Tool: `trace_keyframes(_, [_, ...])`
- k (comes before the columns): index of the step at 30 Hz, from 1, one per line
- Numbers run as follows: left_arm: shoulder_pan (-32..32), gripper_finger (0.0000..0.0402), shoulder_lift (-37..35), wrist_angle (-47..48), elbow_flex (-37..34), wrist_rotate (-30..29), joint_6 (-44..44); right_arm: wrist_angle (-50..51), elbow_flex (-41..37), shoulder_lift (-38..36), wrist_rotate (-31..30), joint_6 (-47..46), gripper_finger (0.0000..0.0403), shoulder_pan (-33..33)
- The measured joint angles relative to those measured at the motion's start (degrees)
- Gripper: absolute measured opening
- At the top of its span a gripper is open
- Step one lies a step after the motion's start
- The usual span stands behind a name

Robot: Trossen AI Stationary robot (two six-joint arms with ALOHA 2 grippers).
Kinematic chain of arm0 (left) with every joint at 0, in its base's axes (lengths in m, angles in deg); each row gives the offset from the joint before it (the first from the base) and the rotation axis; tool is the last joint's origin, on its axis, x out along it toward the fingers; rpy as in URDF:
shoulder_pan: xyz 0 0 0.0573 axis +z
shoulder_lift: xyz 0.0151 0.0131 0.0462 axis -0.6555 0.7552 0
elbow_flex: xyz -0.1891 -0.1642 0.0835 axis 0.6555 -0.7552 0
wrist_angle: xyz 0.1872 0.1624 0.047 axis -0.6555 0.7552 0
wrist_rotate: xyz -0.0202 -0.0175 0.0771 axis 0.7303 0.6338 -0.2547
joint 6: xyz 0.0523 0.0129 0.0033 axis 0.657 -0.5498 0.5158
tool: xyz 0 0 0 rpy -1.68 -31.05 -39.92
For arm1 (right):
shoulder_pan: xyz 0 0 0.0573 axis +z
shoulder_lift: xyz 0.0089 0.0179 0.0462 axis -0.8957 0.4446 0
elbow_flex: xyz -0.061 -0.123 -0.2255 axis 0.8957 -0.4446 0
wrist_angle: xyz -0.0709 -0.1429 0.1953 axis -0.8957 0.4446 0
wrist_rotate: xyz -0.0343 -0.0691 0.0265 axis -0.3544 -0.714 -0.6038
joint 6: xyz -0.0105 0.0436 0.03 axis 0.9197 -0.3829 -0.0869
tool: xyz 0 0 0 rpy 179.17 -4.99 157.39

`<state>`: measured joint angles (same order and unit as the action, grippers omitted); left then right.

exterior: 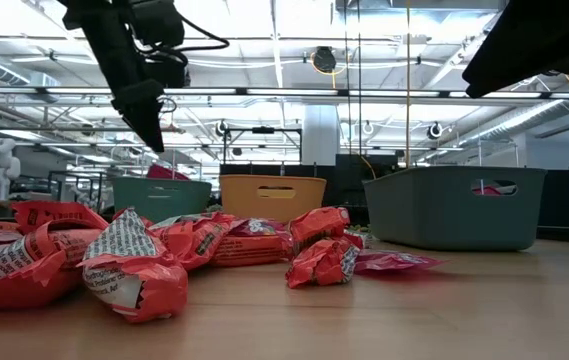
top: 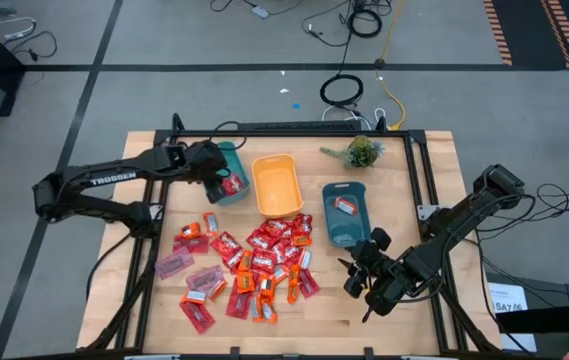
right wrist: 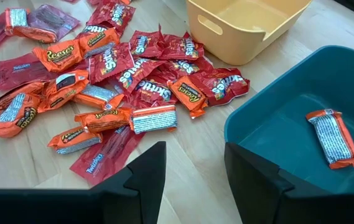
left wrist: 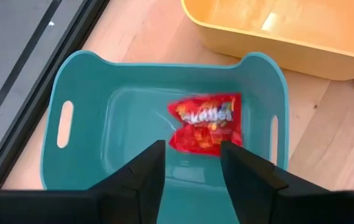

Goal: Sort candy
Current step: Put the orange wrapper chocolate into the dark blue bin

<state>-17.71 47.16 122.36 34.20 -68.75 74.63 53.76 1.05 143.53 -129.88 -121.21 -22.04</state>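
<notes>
Candy (top: 249,265) heaped on our counter (top: 424,320), three bins behind it.
We see the left pincer (left wrist: 192,165) partly open above the left teal bin (left wrist: 77,81), where a red Skittles packet (left wrist: 204,122) lies; the right pincer (right wrist: 192,168) waits, also partly open, near the right teal bin (right wrist: 257,118) holding an orange candy (right wrist: 334,138); the yellow bin (top: 276,185) stands between.

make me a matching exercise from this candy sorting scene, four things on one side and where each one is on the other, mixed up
Things:
1. red Skittles pack
2. orange Reese's pack
3. yellow bin
4. left gripper

Places or states:
a. lying in the dark teal bin on the right
b. holds no candy
c. open above the teal bin on the left
d. lying in the teal bin on the left

Pairs: 1-d, 2-a, 3-b, 4-c
</notes>
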Motion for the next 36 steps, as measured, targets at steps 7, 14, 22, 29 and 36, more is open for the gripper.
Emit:
trace_keyframes(7, [-0.1, 0.0171, -4.9, 2.5, 0.0, 1.1, -6.1, 0.2, 0.0, 0.0, 0.0, 0.3, 0.0155, 0.0])
trace_keyframes(14, [-2.6, 0.0171, -10.2, 9.1, -0.1, 3.3, -17.2, 0.1, 0.0, 0.0, 0.0, 0.8, 0.0155, 0.0])
trace_keyframes(22, [-14.9, 0.0171, -15.3, 8.4, -5.6, -0.3, -29.0, 0.1, 0.0, 0.0, 0.0, 0.7, 0.0155, 0.0])
trace_keyframes(29, [-28.9, 0.0171, -15.8, 2.7, -11.3, -5.2, -39.7, -0.2, 0.0, 0.0, 0.0, 0.7, 0.0155, 0.0])
trace_keyframes(36, [-38.9, 0.0171, -15.8, -0.1, -12.2, -10.8, -47.9, -0.3, 0.0, 0.0, 0.0, 0.7, 0.0155, 0.0])
